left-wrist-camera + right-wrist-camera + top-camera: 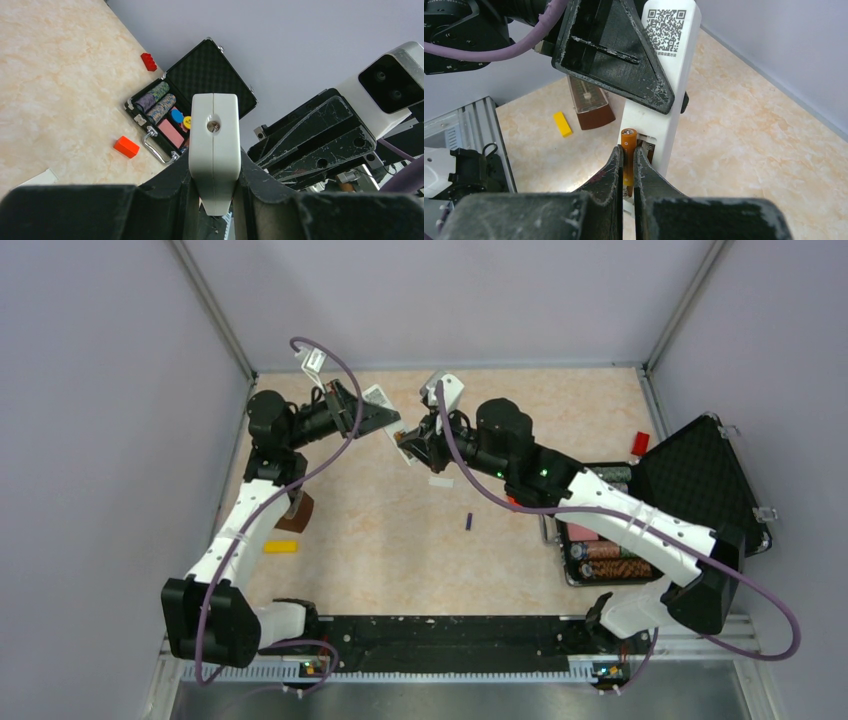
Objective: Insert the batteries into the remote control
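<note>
The right pincer is clenched on the orange battery, whose top sits at the open bay of the remote. The left pincer grips the remote, held aloft and tilted. It seems best to line the battery up with the bay, seat one end first, then press it flat. The purple battery lies alone on the pale marbled surface, well apart from the case. Lilac walls enclose three sides.
</note>
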`<state>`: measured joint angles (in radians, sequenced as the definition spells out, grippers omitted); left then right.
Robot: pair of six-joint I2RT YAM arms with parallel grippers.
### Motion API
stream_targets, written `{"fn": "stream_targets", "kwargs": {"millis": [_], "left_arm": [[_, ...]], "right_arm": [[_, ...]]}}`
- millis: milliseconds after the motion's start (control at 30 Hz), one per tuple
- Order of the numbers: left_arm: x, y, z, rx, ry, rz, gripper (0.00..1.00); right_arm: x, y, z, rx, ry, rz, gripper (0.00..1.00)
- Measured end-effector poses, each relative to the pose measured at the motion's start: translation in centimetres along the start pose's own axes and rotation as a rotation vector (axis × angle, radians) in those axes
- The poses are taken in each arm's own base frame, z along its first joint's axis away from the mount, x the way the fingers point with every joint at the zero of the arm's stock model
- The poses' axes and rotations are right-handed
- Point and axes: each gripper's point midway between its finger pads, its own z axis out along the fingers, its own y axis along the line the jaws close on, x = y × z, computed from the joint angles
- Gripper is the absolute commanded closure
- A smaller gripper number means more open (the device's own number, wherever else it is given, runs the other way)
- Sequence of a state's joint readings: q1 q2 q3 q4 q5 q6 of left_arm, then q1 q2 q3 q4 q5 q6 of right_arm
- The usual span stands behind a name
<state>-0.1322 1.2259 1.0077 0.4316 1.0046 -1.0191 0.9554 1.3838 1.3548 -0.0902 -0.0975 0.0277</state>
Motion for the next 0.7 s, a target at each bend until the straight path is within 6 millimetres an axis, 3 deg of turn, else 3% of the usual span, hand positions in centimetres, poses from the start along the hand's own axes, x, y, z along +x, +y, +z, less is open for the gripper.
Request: {"fn": "stream_targets", "kwargs": {"millis": [700], "left_arm": [[0.01, -0.09, -0.15, -0.016, -0.010, -0.011, 1.00]], "right_arm": [[0.24, 0.18, 0.05, 0.000, 0.043, 0.049, 0.95]]}}
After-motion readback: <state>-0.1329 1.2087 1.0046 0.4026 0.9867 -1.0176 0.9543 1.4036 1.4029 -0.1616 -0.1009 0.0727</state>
